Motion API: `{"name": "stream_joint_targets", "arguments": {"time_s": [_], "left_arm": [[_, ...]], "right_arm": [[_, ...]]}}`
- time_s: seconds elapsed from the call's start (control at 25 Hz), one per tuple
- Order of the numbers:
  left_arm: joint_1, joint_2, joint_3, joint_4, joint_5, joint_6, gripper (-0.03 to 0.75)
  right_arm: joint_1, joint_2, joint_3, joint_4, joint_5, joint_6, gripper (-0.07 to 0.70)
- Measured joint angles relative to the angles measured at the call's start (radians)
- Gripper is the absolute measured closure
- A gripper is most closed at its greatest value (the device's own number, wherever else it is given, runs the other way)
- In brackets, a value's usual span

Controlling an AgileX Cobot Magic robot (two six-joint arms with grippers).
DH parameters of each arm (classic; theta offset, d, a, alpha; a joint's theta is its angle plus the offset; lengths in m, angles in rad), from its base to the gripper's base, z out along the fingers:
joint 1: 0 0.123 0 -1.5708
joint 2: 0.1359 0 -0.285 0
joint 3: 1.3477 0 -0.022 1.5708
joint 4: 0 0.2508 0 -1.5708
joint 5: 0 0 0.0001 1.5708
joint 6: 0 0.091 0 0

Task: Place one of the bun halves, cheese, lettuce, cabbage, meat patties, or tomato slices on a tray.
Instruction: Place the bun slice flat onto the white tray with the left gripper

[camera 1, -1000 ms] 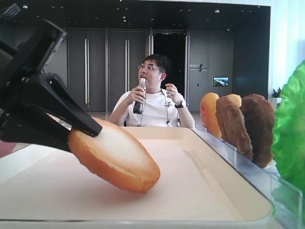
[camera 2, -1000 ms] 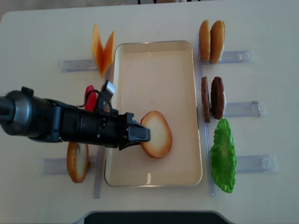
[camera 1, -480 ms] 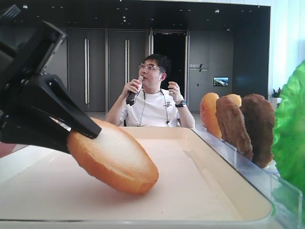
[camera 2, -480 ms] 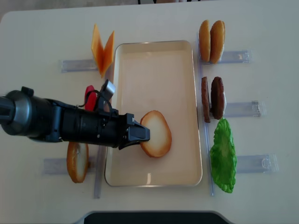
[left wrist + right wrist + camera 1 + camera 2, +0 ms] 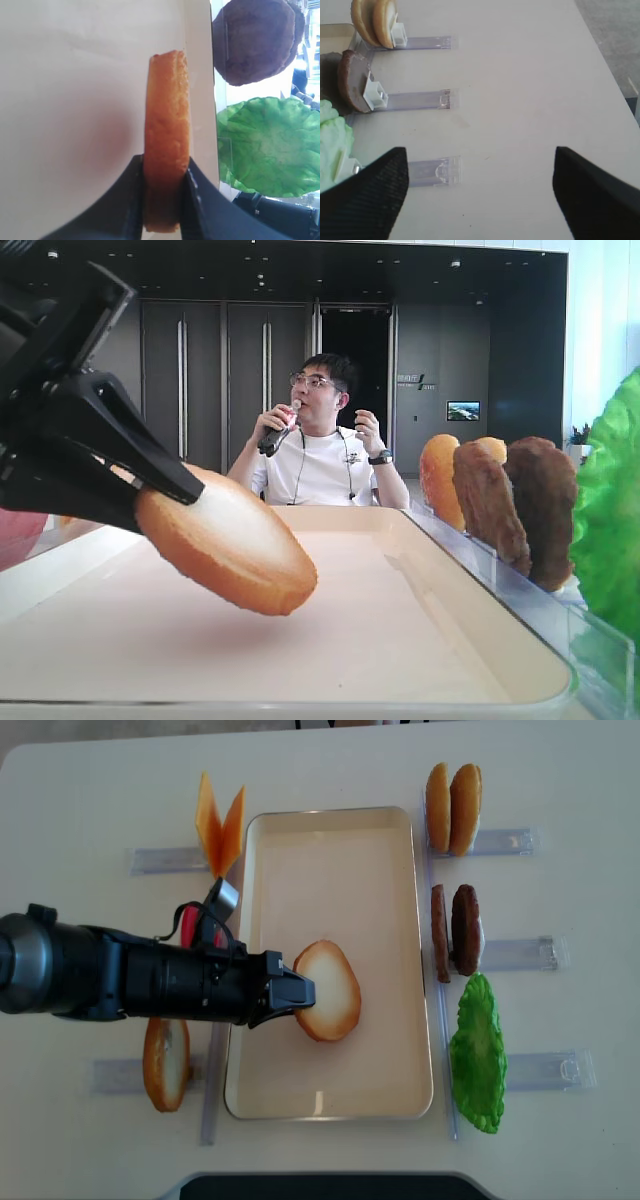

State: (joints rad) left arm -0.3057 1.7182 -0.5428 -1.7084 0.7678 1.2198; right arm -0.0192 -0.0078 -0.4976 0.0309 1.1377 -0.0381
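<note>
Holding a bun half (image 5: 327,990) by its rim, the left tool (image 5: 297,992) pinches the disc edge-on between both fingers (image 5: 131,200); the wrist view shows the crust squeezed at one end, the far end free. The bun hangs tilted over the tray (image 5: 380,880), and in the low view its lower edge appears clear of the floor, with a shadow beneath. Judged light and stiff enough to keep its shape in a rim grip, though the crust looks slightly compressible; a rim pinch is the sensible hold, since the fingers can close across the bun's thickness there. Slippage seems unlikely while one finger bears on the cut face and the other on the rough crust. Room: tray floor is bare on every side of the bun, so lowering flat has space; the nearest edge is the left rim, under the tool's body. Patties (image 5: 456,932), lettuce (image 5: 477,1055) and spare buns (image 5: 452,808) stand beyond the right rim, well apart. The right tool (image 5: 480,195) is spread wide over bare worktop (image 5: 520,75), holding nothing.
</note>
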Motion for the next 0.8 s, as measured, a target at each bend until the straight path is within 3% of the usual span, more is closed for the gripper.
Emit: {"name": "stream_joint_targets", "arguments": {"time_s": [0.52, 0.8], "left_arm": [[0.0, 0.0, 0.0, 0.012, -0.001, -0.073, 0.574], [0.0, 0.0, 0.0, 0.081, -0.033, -0.137, 0.574]], "right_arm": [[0.0, 0.0, 0.0, 0.0, 0.0, 0.0, 0.043], [0.0, 0.0, 0.0, 0.0, 0.0, 0.0, 0.043]]}}
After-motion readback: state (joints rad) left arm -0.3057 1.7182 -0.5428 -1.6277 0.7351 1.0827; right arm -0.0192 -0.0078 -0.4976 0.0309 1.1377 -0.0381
